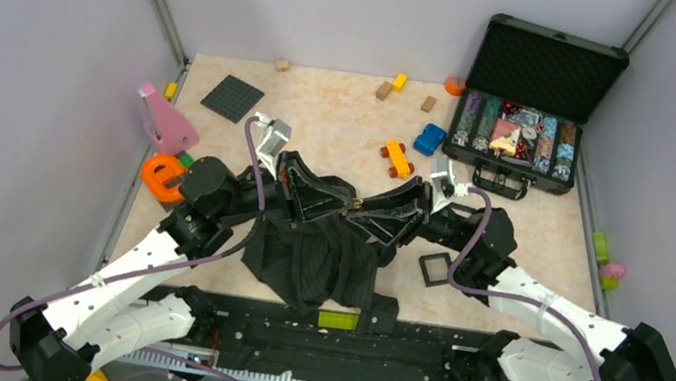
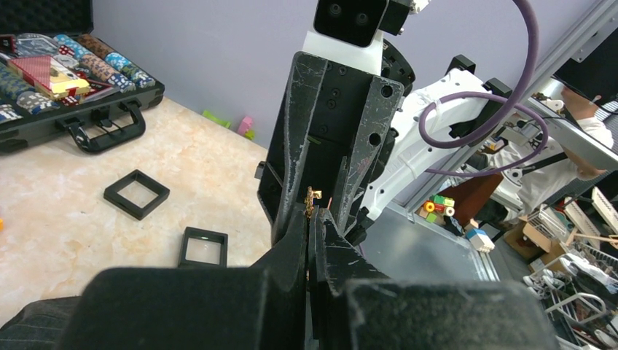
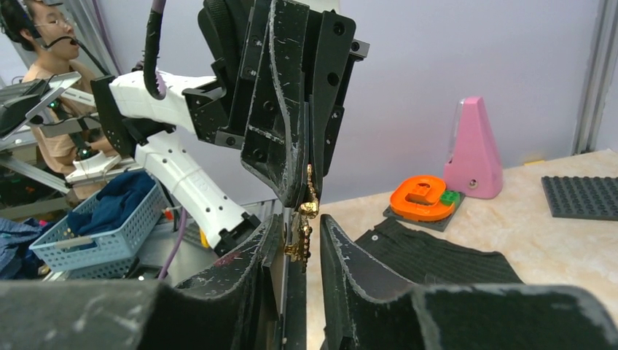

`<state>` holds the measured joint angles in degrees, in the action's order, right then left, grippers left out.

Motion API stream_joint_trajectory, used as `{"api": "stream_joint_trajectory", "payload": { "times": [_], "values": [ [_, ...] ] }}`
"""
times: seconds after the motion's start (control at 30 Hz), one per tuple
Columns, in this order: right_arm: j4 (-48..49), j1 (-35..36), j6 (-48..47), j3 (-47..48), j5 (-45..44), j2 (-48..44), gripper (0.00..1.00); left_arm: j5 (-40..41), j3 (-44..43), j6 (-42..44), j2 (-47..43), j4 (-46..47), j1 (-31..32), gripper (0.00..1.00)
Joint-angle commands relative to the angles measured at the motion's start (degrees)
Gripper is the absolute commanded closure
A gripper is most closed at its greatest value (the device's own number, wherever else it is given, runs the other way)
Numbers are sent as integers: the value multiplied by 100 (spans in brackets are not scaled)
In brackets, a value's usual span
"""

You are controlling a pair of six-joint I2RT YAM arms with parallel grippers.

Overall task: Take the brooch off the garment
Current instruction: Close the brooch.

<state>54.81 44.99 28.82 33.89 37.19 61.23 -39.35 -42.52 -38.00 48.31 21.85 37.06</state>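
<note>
**A:** What is the setting, seen from above?

**B:** Pale grey walls close in a beige marbled table. The garment lies crumpled at the table's near edge. Left of the garment sit an orange ring and a pink wedge. Just right of it is a black square frame. Far beyond it, to the right, stands an open black case. The left pincer and right pincer meet tip to tip over the garment and cover its far part.

**A:** And the left wrist view?

**B:** Its own fingers are pressed together on the brooch, a tiny gold bit poking out at their tips. The right pincer's black body hangs directly behind and blocks the middle.

**A:** The right wrist view?

**B:** The brooch is shiny, knobbly gold. It hangs as a short strand from the left pincer's closed tips, in the air above the garment. It drops into the gap of the right pincer, whose jaws stand apart on either side. I cannot tell whether they touch it.
</note>
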Motion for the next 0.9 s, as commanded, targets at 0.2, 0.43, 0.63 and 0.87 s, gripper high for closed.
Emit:
{"api": "stream_joint_trajectory", "payload": {
  "times": [0.2, 0.43, 0.63, 0.87],
  "values": [
    [-23, -7, -5, 315, 206, -194, 55, -383, -80, -339, 64, 320, -16, 100],
    [-411, -32, -75, 261, 279, -386, 55, -368, -79, -676, 211, 290, -194, 100],
    [-765, -56, -95, 109, 251, -520, 39, -295, 137, -1201, 400, 340, -380, 100],
    [-1146, -233, 240, -580, -831, -1150, 15, -255, 615, -2099, 869, 569, -760, 100]
  ]
}}
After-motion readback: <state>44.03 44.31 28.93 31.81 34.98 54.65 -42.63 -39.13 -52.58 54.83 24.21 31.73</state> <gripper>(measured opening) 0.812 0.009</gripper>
